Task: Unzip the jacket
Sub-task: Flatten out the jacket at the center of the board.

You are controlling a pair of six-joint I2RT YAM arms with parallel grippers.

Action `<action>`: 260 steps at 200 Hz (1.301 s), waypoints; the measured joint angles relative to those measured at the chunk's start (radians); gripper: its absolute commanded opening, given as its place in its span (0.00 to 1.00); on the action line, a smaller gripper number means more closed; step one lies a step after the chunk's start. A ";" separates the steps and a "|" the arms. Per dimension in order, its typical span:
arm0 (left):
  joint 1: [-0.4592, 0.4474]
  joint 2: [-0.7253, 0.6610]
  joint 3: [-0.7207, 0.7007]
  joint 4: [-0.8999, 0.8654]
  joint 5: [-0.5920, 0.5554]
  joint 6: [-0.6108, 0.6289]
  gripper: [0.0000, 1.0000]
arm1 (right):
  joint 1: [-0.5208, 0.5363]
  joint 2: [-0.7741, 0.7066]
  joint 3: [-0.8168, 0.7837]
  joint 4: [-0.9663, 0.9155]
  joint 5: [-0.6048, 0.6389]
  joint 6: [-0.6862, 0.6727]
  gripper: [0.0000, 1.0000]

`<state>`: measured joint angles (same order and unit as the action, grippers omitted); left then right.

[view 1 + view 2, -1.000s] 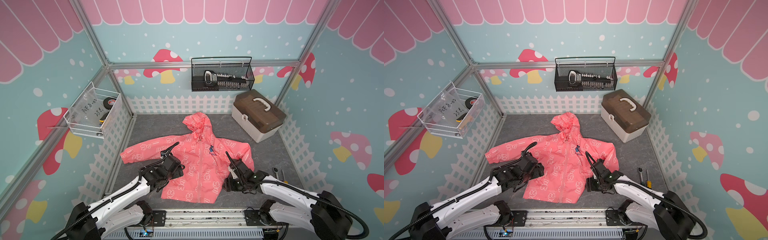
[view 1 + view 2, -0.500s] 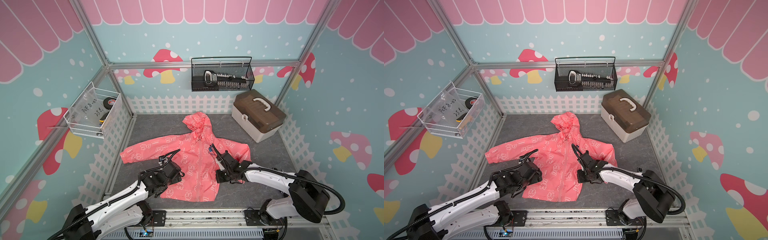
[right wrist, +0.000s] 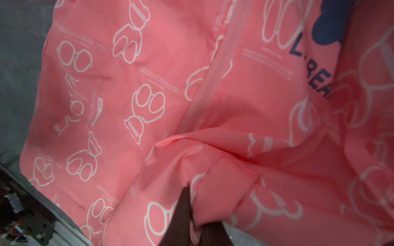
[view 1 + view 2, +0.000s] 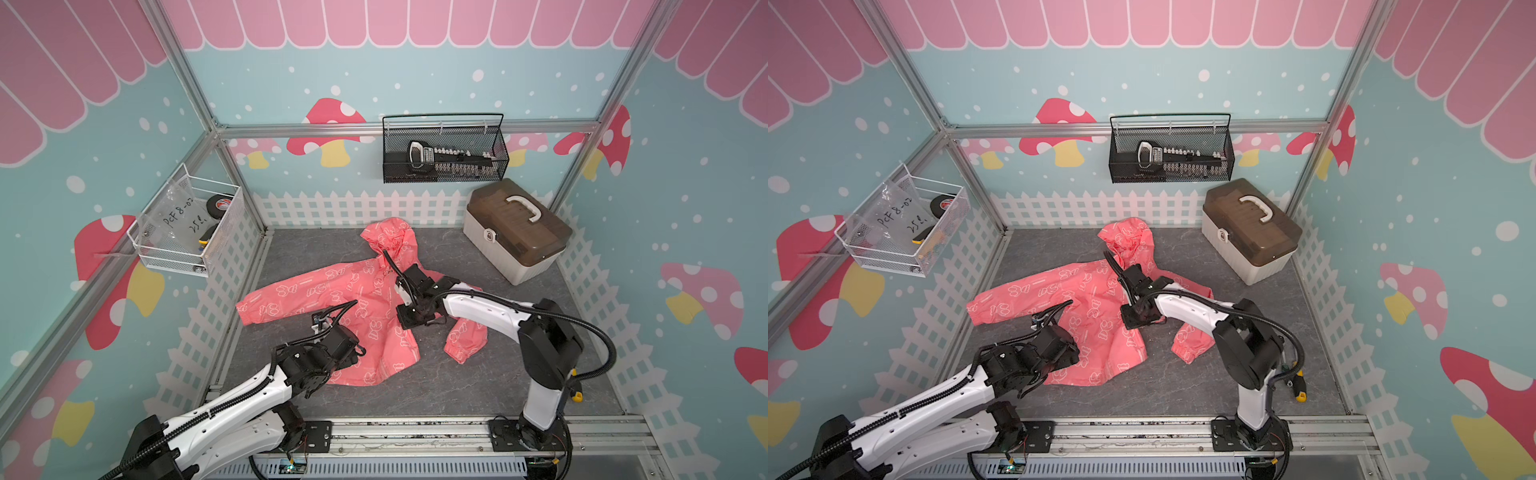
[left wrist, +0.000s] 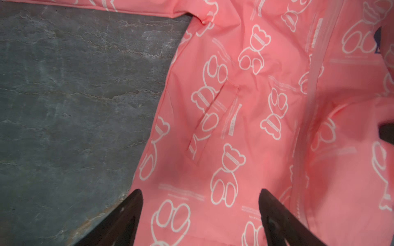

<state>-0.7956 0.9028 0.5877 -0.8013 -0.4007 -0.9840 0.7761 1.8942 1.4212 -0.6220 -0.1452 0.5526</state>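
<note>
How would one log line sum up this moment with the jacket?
left gripper: open, over jacket front | right gripper: shut on jacket fold near zipper | zipper: closed where visible

Jacket (image 4: pixel 332 286) — thin coral cloth, smooth, faintly sheened, creased. Zipper (image 3: pixel 213 78) — pale plastic-looking teeth. Table surface (image 5: pixel 64 95): matt grey, stone-veined, slightly rough. Storage box (image 4: pixel 536 241): glossy plastic.

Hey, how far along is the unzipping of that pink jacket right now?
Nothing looks done yet: the zipper of the coral-pink hooded jacket is closed along the stretch the right wrist view shows. In hand: the right gripper pinches a fold of fabric beside the zipper, while the left gripper is open over the lower front. Left: finding the pull, not visible here, and sliding it down.
</note>
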 measured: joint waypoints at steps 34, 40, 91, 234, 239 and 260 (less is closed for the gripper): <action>-0.002 -0.039 0.003 -0.033 0.001 -0.004 0.84 | -0.045 0.233 0.285 -0.024 -0.060 -0.034 0.62; -0.002 -0.047 0.003 -0.037 0.002 -0.008 0.84 | -0.052 0.254 0.316 -0.026 -0.067 -0.034 0.66; -0.026 -0.033 0.004 -0.016 0.037 -0.038 0.84 | -0.111 0.185 0.280 -0.005 -0.083 -0.050 0.76; -0.065 0.351 0.160 0.238 0.175 0.121 0.87 | -0.214 -0.581 -0.532 0.133 -0.042 -0.080 0.73; -0.077 0.359 0.165 0.237 0.182 0.131 0.87 | -0.219 -0.597 -0.532 0.132 -0.029 -0.080 0.73; -0.139 0.414 0.193 0.225 0.206 0.171 0.88 | -0.249 -0.687 -0.532 0.127 0.018 -0.072 0.73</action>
<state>-0.9344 1.3167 0.7803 -0.5758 -0.1944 -0.8127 0.5274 1.2072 0.8890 -0.4946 -0.1272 0.4801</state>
